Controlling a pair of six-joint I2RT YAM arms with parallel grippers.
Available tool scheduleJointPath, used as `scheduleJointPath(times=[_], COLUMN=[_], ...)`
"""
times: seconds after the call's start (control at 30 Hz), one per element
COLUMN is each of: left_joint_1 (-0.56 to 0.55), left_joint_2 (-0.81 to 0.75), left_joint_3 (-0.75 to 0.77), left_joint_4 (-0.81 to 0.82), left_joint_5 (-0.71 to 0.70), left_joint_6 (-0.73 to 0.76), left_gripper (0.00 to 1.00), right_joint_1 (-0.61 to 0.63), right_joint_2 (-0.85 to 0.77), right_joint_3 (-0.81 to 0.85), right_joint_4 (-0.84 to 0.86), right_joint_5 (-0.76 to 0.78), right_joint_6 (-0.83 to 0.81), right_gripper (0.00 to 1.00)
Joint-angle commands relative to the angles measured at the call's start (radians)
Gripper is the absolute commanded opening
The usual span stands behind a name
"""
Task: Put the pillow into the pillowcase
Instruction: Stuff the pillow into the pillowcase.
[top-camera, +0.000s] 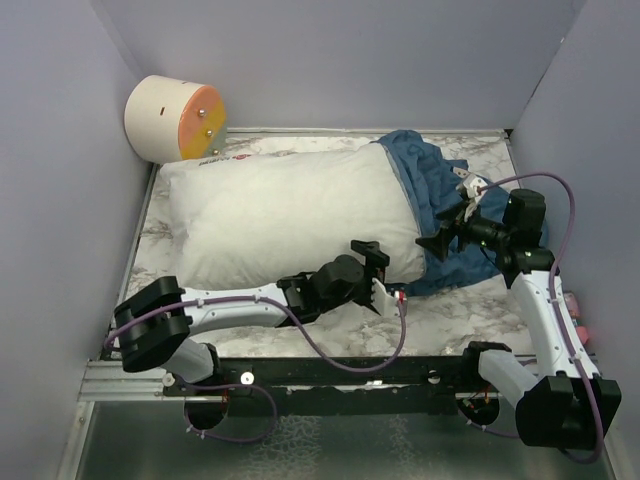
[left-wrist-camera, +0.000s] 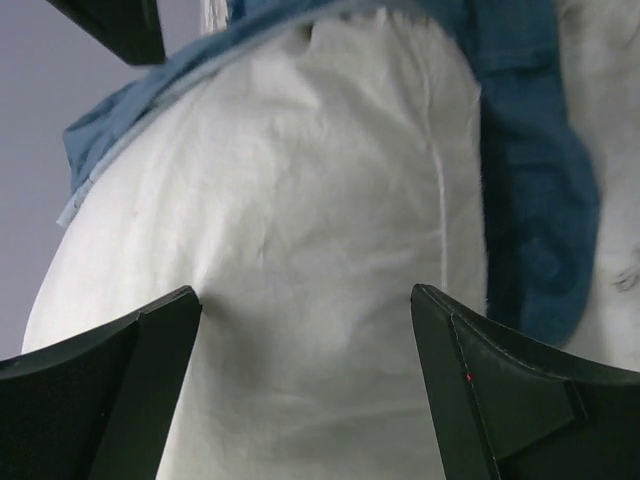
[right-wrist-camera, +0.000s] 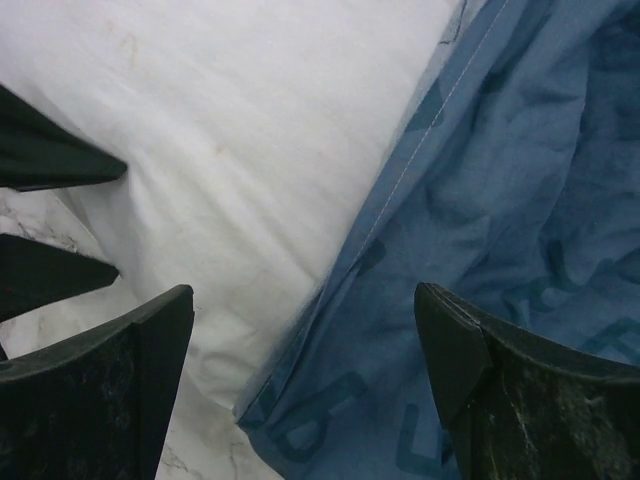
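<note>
The plump white pillow (top-camera: 290, 210) lies across the marble table, its right end tucked into the mouth of the blue pillowcase (top-camera: 445, 185). The case is bunched up at the back right. My left gripper (top-camera: 378, 272) is open at the pillow's near right corner; in the left wrist view its fingers (left-wrist-camera: 150, 350) stand wide apart in front of the white pillow (left-wrist-camera: 320, 230), with the blue hem (left-wrist-camera: 530, 200) wrapped over the end. My right gripper (top-camera: 450, 228) hovers open over the case's lower edge, where the blue pillowcase (right-wrist-camera: 480, 240) meets the pillow (right-wrist-camera: 230, 130). Nothing is pinched.
A cream cylinder with an orange face (top-camera: 175, 118) leans in the back left corner. Lilac walls close in the table (top-camera: 450, 320) on three sides. A small pink object (top-camera: 575, 305) sits at the right edge by my right arm.
</note>
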Motion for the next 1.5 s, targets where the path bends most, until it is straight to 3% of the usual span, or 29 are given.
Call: scheduleJointPath(times=[0.0,0.1,0.2,0.27,0.33,0.37,0.47,0.7,0.87,1.27,1.47], left_joint_1=[0.075,0.115,0.160,0.196,0.234,0.253,0.298,0.347,0.376,0.378,0.379], left_joint_2=[0.099,0.171,0.230,0.260,0.303,0.317,0.355,0.382,0.354,0.340,0.336], left_joint_3=[0.039,0.065,0.100,0.147,0.202,0.232,0.317,0.418,0.456,0.455,0.457], left_joint_4=[0.015,0.062,0.093,0.092,0.070,0.043,-0.038,-0.152,-0.190,-0.225,-0.231], left_joint_5=[-0.036,-0.069,-0.049,-0.022,0.003,0.025,0.106,0.244,0.324,0.399,0.405], left_joint_6=[0.122,0.122,0.085,0.017,-0.067,-0.105,-0.199,-0.342,-0.450,-0.479,-0.491], left_gripper=[0.89,0.89,0.79,0.58,0.24,0.12,0.00,0.00,0.00,0.00,0.00], right_joint_1=[-0.009,-0.011,-0.014,-0.018,-0.020,-0.020,-0.021,-0.021,-0.021,0.017,0.019], right_joint_2=[0.001,0.012,0.024,0.033,0.039,0.043,0.066,0.137,0.183,0.355,0.399], right_joint_3=[-0.004,-0.002,0.002,0.006,0.006,0.004,0.006,-0.013,-0.039,0.033,0.062], right_joint_4=[0.029,0.027,0.019,0.015,0.014,0.014,0.020,0.114,0.213,0.299,0.238], right_joint_5=[0.058,0.075,0.098,0.108,0.114,0.118,0.154,0.216,0.226,0.267,0.167], right_joint_6=[0.009,0.010,0.012,0.012,0.012,0.013,0.030,0.167,0.254,0.268,0.234], right_gripper=[0.90,0.88,0.84,0.80,0.74,0.72,0.66,0.60,0.43,0.40,0.13])
